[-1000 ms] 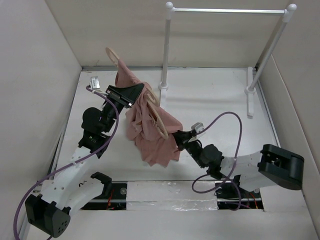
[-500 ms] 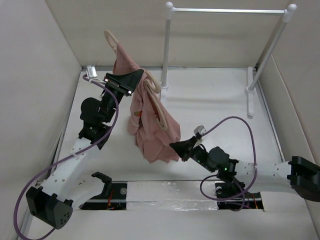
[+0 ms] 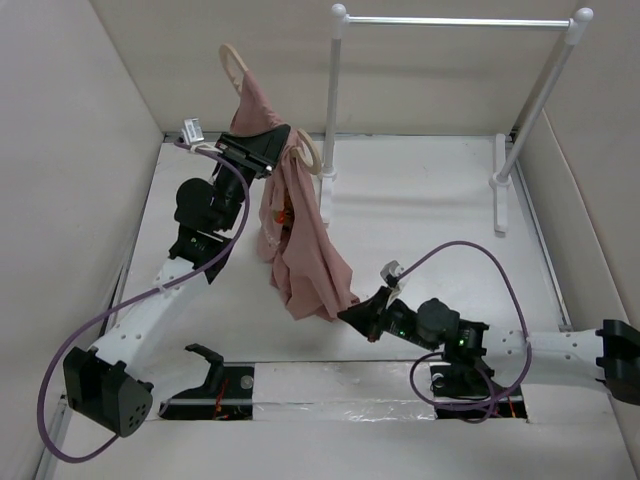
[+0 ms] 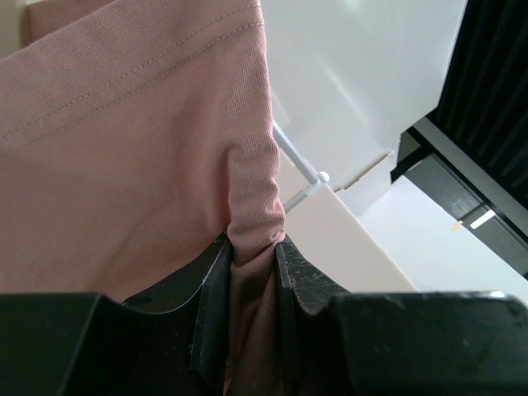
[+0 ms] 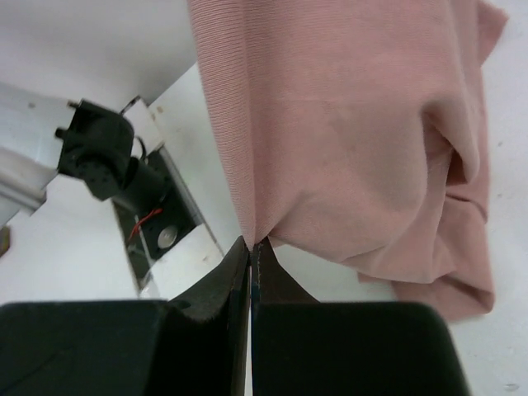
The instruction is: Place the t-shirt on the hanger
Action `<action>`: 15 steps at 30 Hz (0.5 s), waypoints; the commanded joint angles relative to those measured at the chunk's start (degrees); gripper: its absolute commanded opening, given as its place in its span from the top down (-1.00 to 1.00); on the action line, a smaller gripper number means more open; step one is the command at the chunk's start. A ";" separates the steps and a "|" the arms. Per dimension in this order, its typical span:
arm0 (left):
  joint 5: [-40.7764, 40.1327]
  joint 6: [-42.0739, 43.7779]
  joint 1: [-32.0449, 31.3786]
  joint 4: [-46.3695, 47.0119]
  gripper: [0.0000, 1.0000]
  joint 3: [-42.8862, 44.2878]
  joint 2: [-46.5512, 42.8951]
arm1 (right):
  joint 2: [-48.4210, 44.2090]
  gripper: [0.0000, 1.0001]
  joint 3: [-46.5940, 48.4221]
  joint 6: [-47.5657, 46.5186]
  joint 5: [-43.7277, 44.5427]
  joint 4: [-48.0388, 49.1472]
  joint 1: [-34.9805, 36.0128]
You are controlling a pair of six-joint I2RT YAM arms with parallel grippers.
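The pink t-shirt [image 3: 300, 235] hangs in a long bunch from the beige hanger [image 3: 309, 156], whose round hook [image 3: 235, 65] sticks up at the back left. My left gripper [image 3: 272, 152] is raised high and shut on gathered shirt cloth near the hanger's neck. In the left wrist view its jaws [image 4: 252, 247] pinch a thick fold of the t-shirt [image 4: 124, 124]; the hanger is hidden there. My right gripper [image 3: 352, 315] is low near the front, shut on the shirt's bottom edge. The right wrist view shows the right gripper [image 5: 250, 245] with jaws closed tight on the t-shirt [image 5: 346, 124].
A white rail stand [image 3: 455, 20] rises at the back right, with its left post [image 3: 329, 100] just beside the hanger. White walls close in the left, back and right. A slot with black motor parts [image 5: 103, 157] runs along the near edge.
The left arm has lifted the hanger and shirt higher and further back. The right gripper has drawn the hem down toward the front, so the shirt hangs longer and narrower.
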 commanded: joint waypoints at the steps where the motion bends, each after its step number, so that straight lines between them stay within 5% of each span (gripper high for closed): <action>1: -3.20 0.84 0.42 12.01 1.00 1.85 0.81 | -2.37 1.00 3.15 0.34 -4.95 -11.29 2.49; 9: 2.61 -2.84 0.95 15.78 1.00 -13.24 -1.38 | -13.19 1.00 16.49 -3.09 1.19 -23.25 2.50; 15: 6.48 -7.68 0.95 19.03 1.00 -20.56 -2.87 | -6.79 1.00 27.50 -7.84 1.65 -24.94 2.50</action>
